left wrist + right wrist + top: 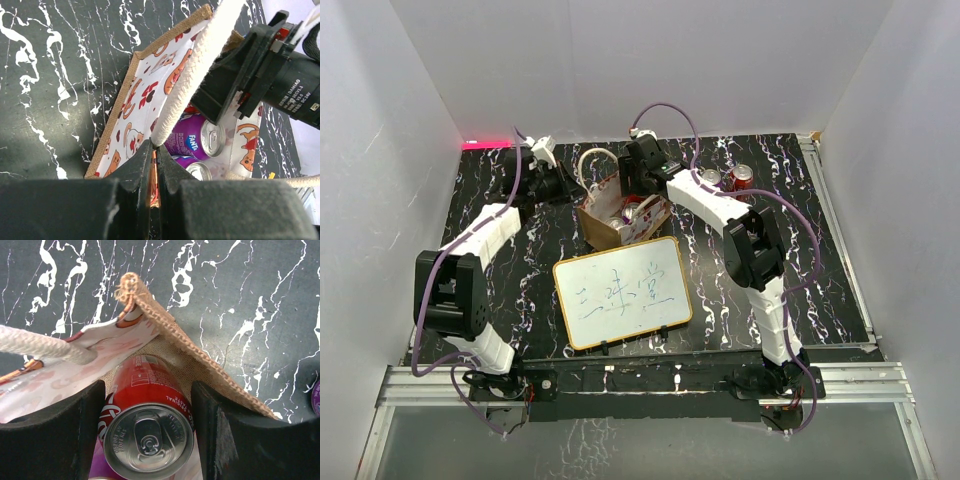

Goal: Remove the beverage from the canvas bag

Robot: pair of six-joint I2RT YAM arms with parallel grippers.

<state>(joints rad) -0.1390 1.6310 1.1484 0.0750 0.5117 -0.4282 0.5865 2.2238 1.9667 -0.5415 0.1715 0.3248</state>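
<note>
The canvas bag (600, 228) stands open behind the whiteboard. Its printed lining (145, 85) and tan wall (200, 350) show in the wrist views. My left gripper (563, 186) is shut on the bag's rim beside a cream handle (195, 65), its jaws (154, 145) pinching the fabric. My right gripper (636, 200) reaches into the bag. Its fingers (148, 390) are closed against both sides of a red cola can (145, 425) lying tilted inside. A purple Fanta can (197, 140) and another can top (200, 171) lie in the bag below.
A wood-framed whiteboard (622, 292) lies in front of the bag. Two cans (710, 178) (741, 177) stand on the table to the bag's right. A purple can's edge (316, 397) shows at the right of the right wrist view. White walls enclose the table.
</note>
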